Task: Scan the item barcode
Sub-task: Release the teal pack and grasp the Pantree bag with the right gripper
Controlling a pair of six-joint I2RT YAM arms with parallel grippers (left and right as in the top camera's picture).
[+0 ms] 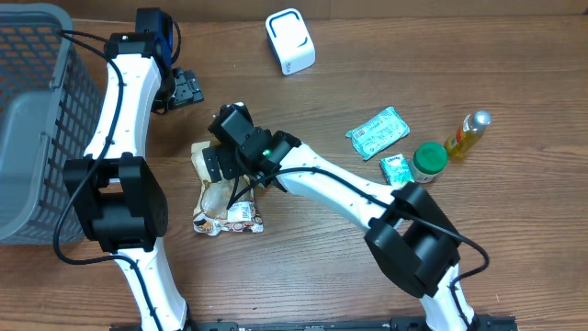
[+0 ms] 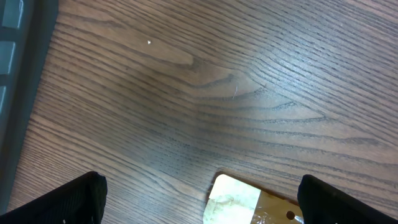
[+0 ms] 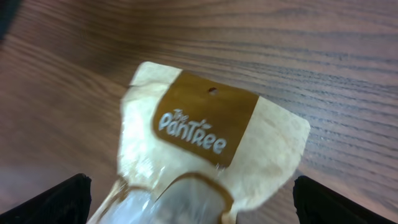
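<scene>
- Found the snack pouch [image 1: 225, 207] lying flat on the wooden table [image 1: 322, 276], left of centre, with its brown label end toward the far edge.
- Hung the right gripper [image 1: 216, 164] directly over it, jaws spread wide and gripping nothing; blocked the pouch's upper half from the overhead view.
- Hung the left gripper [image 1: 188, 89] beyond the pouch's far end, equally wide and empty.
- Noted a grey basket [image 1: 37, 119] far left and a white box [image 1: 290, 41] near the far edge.
- Noted, well apart on the right, a green packet [image 1: 378, 132], a green-lidded jar [image 1: 429, 161] and a yellow bottle [image 1: 468, 134].

Bare table [image 1: 312, 267] surrounds the pouch [image 1: 230, 213]; basket [image 1: 81, 97] blocks the left edge.
</scene>
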